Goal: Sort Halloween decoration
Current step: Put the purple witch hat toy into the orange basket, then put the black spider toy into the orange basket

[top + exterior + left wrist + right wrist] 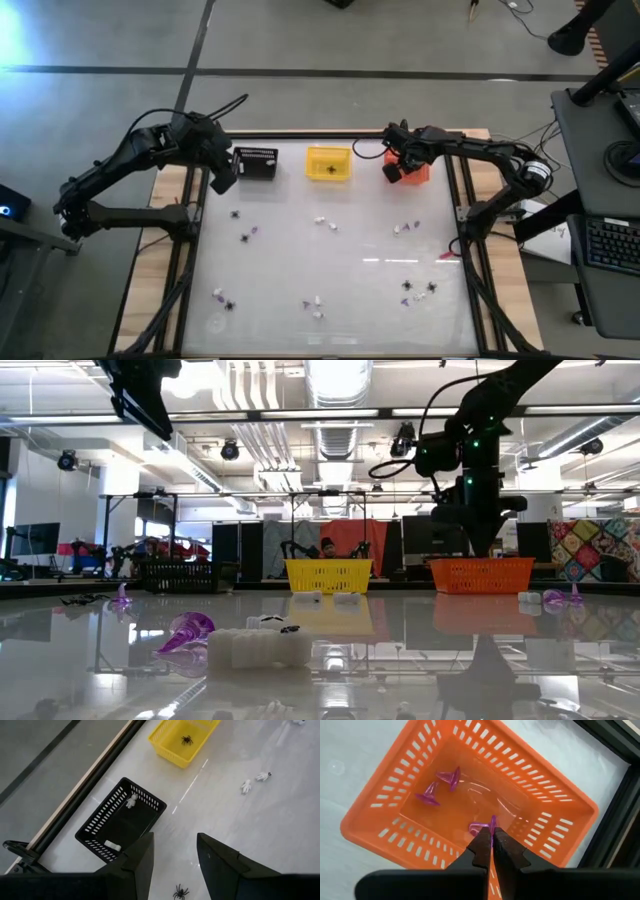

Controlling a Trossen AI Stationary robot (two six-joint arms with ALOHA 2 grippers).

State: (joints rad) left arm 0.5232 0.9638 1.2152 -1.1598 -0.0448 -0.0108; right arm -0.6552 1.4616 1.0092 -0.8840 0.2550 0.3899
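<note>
Along the far edge of the desk stood three small slatted baskets in a row: a black basket on the left, a yellow basket in the middle, and an orange basket on the right. The left claw hung just beside the black basket, on its outer side, with its two dark fingers parted and nothing between them. Its wrist camera looked down into the black basket, where two white bits lay on the floor, and into the yellow basket, which held one black spider. Another spider sat on the bare desk close below that claw.

The right claw hovered over the orange basket, its fingers pressed tight together. A purple bit showed right at the fingertips, but I could not tell whether the claw pinched it or it merely lay on the basket floor beneath. Two more purple bits lay apart from it, deeper in the same basket.

Most of the trinkets were scattered over the desk: white bits near the middle, a mixed cluster toward the near right, and others at the near left. From table height, a purple bit and a white bit lay close to the low camera.
</note>
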